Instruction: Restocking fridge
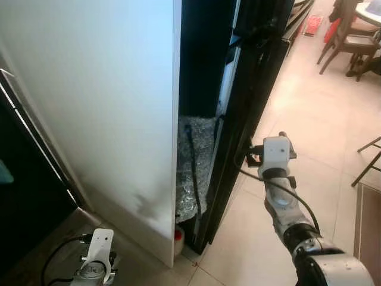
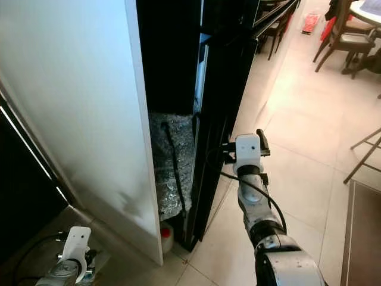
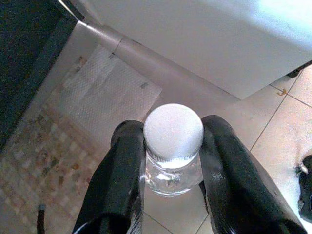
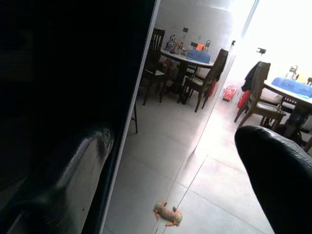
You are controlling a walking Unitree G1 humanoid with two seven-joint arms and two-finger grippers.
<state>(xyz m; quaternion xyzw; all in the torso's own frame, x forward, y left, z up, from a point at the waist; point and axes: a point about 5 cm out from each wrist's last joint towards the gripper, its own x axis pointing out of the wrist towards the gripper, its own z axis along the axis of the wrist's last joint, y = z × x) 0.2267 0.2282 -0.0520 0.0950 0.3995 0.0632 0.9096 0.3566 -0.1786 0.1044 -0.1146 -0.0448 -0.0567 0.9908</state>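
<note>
Pinching a small clear bottle [image 3: 171,161] just below its white cap [image 3: 173,131], left gripper [image 3: 170,165] holds something light, rigid, probably slippery; right gripper [image 1: 257,158], spread, straddles the black fridge door [image 1: 238,131] edge.

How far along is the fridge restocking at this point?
Early stage. In hand: the left gripper holds a clear bottle with a white cap low near the floor, and the right gripper is at the edge of the black fridge door. Left: placing the bottle inside.
</note>
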